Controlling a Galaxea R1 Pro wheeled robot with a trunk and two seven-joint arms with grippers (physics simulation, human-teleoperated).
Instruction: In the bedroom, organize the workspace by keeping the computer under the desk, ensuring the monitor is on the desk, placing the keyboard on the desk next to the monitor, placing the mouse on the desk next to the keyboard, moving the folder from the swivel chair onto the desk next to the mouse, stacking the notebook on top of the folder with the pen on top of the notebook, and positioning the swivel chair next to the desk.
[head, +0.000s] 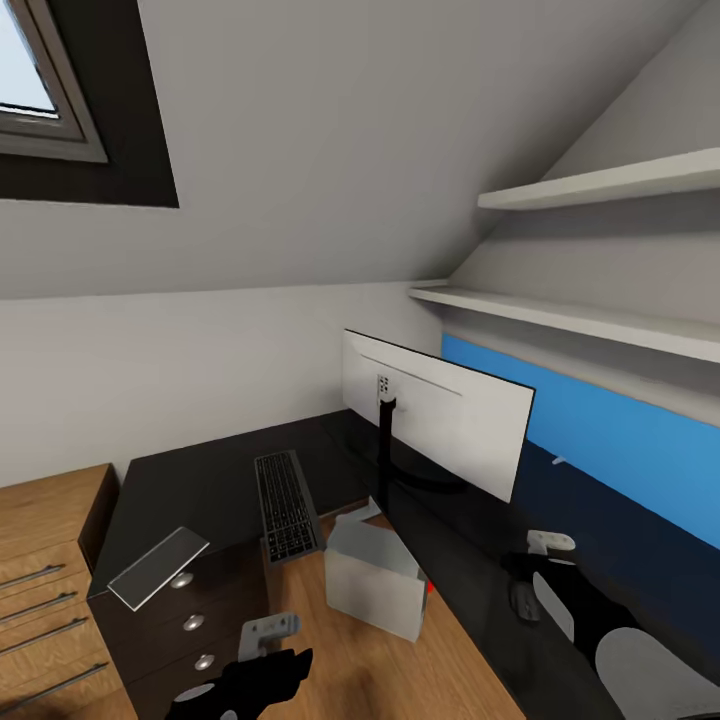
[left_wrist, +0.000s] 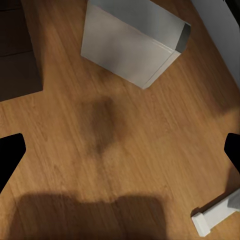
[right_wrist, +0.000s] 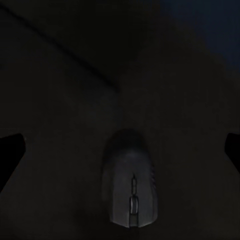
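Note:
The monitor (head: 440, 418) stands on the glossy black desk (head: 200, 480) with its white back toward me. The dark keyboard (head: 287, 505) lies on the desk left of it. The grey-white computer (head: 372, 578) (left_wrist: 130, 45) sits on the wood floor in the desk's inner corner. The small dark mouse (head: 521, 600) (right_wrist: 131, 185) rests on the desk's right wing. My right gripper (head: 549, 544) (right_wrist: 121, 152) hovers over it, open, fingers wide on either side. My left gripper (head: 266, 634) (left_wrist: 121, 152) hangs open above the floor, holding nothing. A small white stick that may be the pen (head: 558, 461) lies near the blue back panel.
A thin pale-grey flat rectangle (head: 158, 567) overhangs the desk's left corner above dark drawers (head: 190, 622). A light-wood drawer unit (head: 50, 560) stands at far left. Two wall shelves (head: 590, 315) hang over the blue panel (head: 620, 450). A white desk leg foot (left_wrist: 215, 216) is near my left gripper.

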